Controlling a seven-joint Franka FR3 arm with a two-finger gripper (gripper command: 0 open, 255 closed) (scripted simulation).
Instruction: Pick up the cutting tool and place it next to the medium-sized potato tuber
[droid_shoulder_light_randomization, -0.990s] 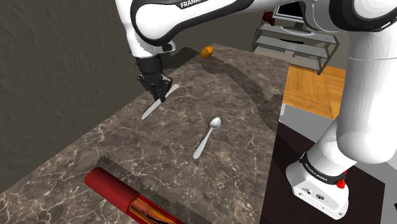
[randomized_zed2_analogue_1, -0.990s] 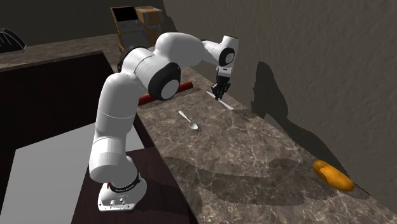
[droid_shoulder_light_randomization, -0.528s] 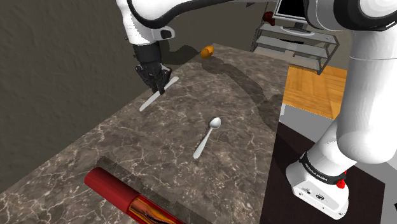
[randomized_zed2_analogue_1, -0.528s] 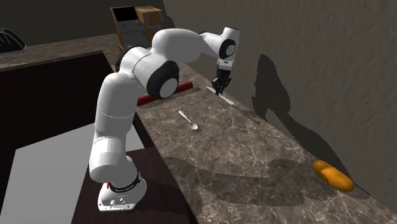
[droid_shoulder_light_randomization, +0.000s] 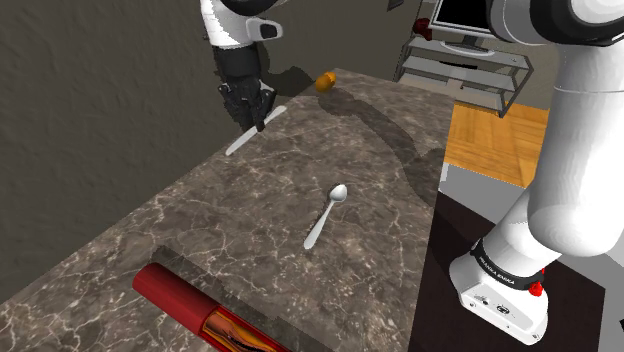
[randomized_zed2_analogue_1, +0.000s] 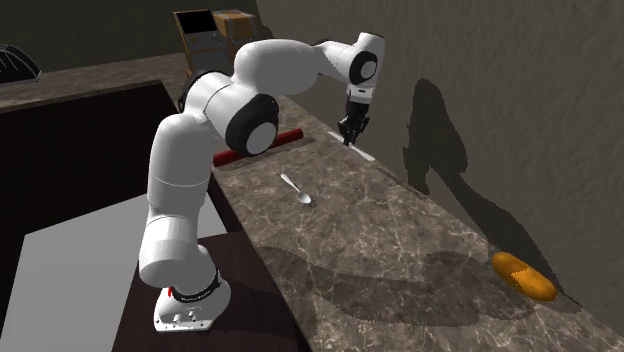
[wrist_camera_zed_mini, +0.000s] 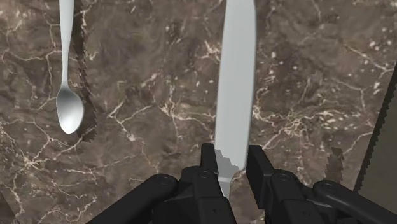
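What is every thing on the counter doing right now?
knife: clamped in the jaws, lifted off the counter.
jaws: shut on the knife.
spoon: lying flat on the counter, untouched.
potato: lying by the wall, far from the knife.
red roll: lying on its side.

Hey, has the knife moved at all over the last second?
Yes. In the shoulder view the knife, clasped in the gripper, has gone up the picture, farther from the spoon and toward the potato.

My work surface: one dark, white-veined marble counter (droid_shoulder_light_randomization: 250, 240). On it: one grey spoon (droid_shoulder_light_randomization: 325, 216), mid-counter; one orange-brown potato (droid_shoulder_light_randomization: 325, 81), far end; one red cylinder (droid_shoulder_light_randomization: 190, 305), shoulder view's near end.
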